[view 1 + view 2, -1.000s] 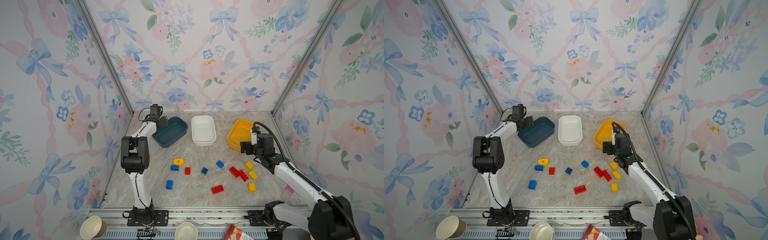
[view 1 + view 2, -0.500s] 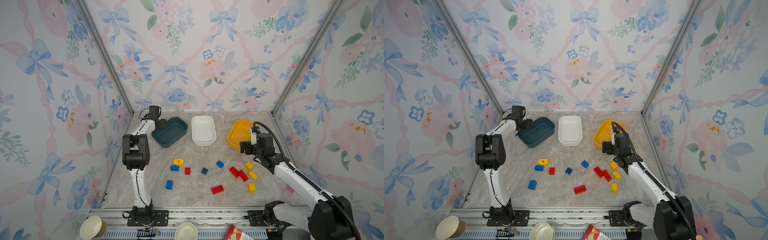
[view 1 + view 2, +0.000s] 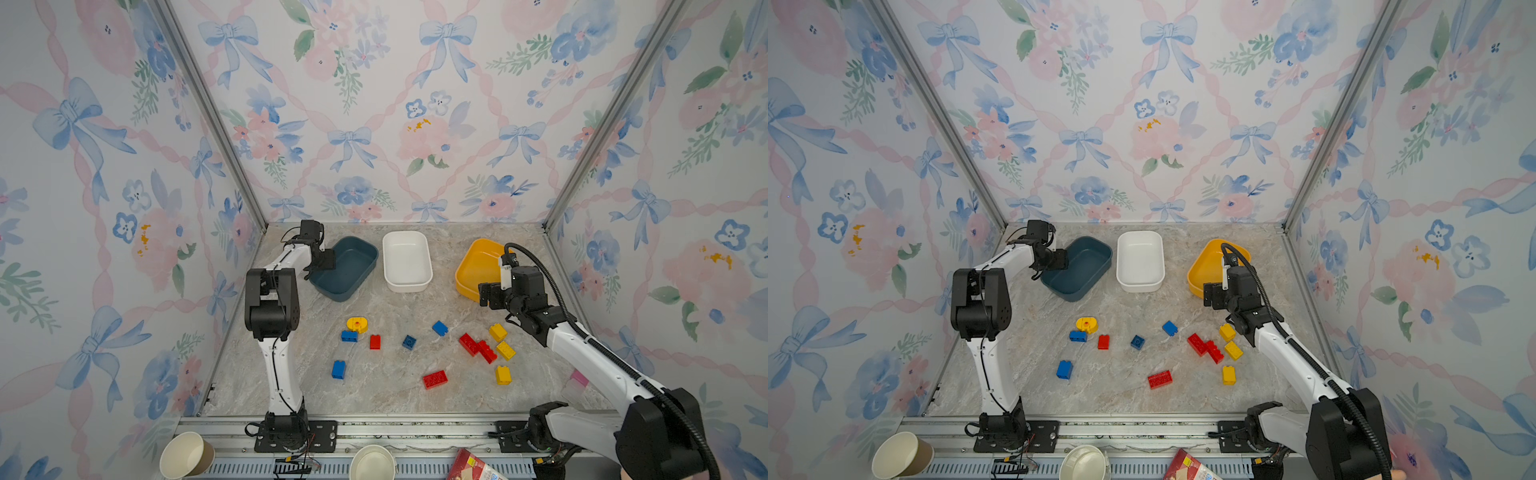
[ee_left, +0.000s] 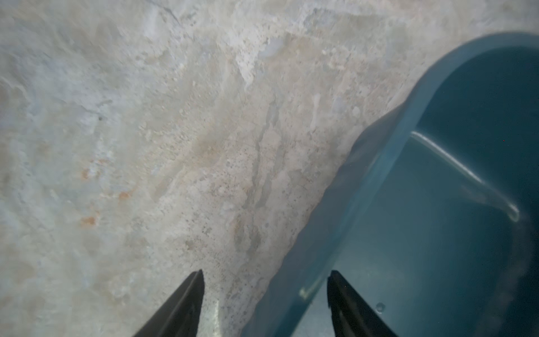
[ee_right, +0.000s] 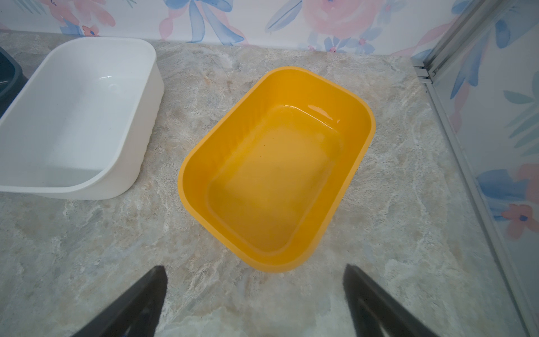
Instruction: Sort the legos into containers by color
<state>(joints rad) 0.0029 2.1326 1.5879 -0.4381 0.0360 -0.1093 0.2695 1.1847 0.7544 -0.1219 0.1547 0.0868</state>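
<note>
The left hand [image 4: 264,274] is released. Its two fingers stand apart astride one wall of the dark blue tub [image 4: 437,204], one inside the tub and one outside over the worktop [image 4: 145,131]. A gap shows on each side of the wall, so it grips nothing. In both top views the white tub [image 3: 407,262] sits past the blue tub, on the side away from this hand.

The right hand [image 5: 254,268] is released too, its fingers spread wide over bare worktop. The yellow tub [image 5: 271,175] lies just ahead of its fingertips, with the white tub ahead and off to one side.

The legos [image 3: 434,379] all lie loose on the worktop, behind both hands toward the arm bases. A cluster of red and yellow bricks sits close behind the right hand. The blue bricks and the rounded yellow piece [image 3: 356,324] are well back from the left hand.
</note>
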